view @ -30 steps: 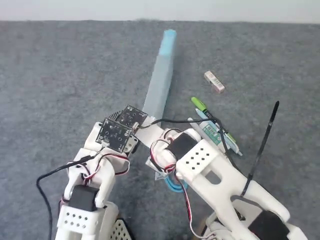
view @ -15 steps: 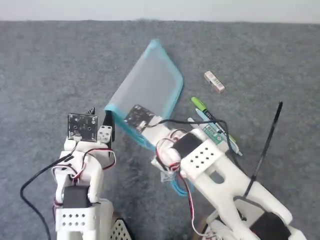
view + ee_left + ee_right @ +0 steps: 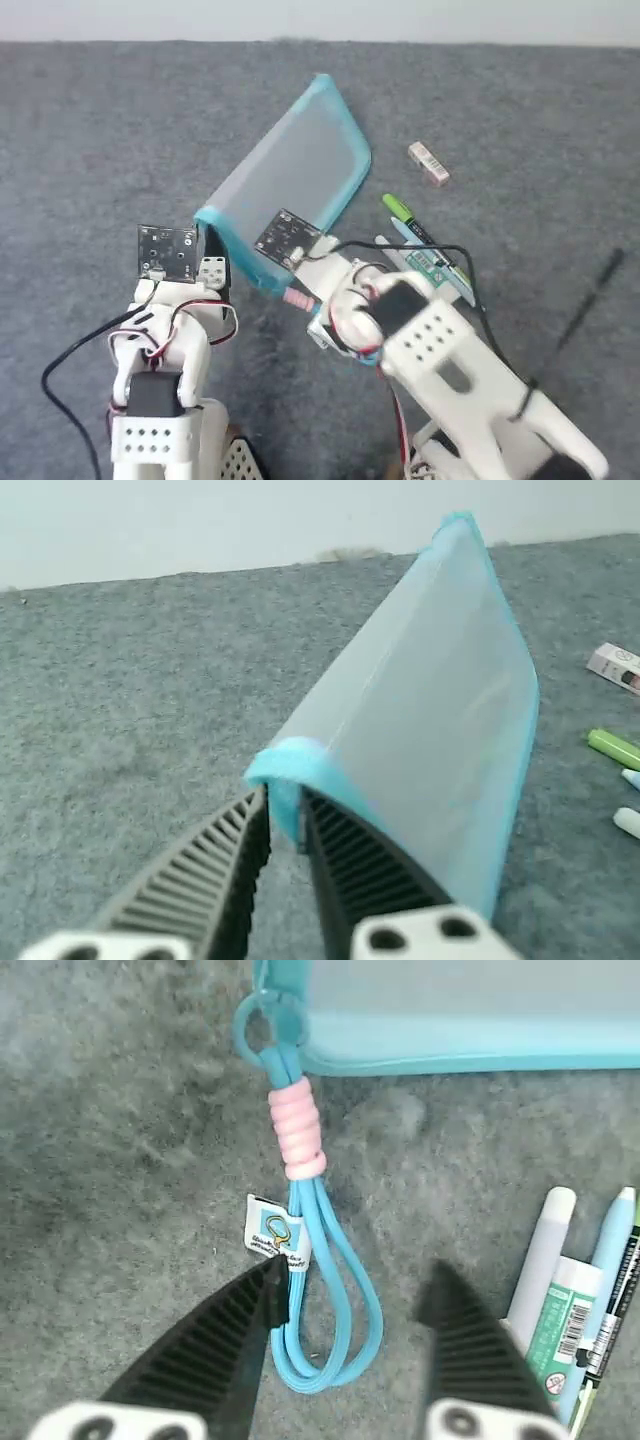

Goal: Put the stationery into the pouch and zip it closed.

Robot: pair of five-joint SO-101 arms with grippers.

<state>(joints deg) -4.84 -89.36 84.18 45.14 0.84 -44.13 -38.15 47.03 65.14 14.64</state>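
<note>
Watching the left wrist view, I see the left fingers pinched shut on one light-blue corner of the pouch. The pouch is translucent with a blue border and stands tilted on edge, rising away from that held corner. In the high view it slants across the grey table between the two arms. I cannot tell whether its far end touches the table.

The right fingers are spread wide with nothing between their pads, hanging just above the table. Between them lies the loop of the pouch's blue strap, flat on the table. It runs through a pink bead up to a ring at the pouch's edge. A white tag on the strap sits just beside one fingertip.

All the stationery I can see lies on the table outside the pouch. An eraser sits by itself, a green marker is nearer the pouch, and the pens are bunched side by side next to the right arm.
</note>
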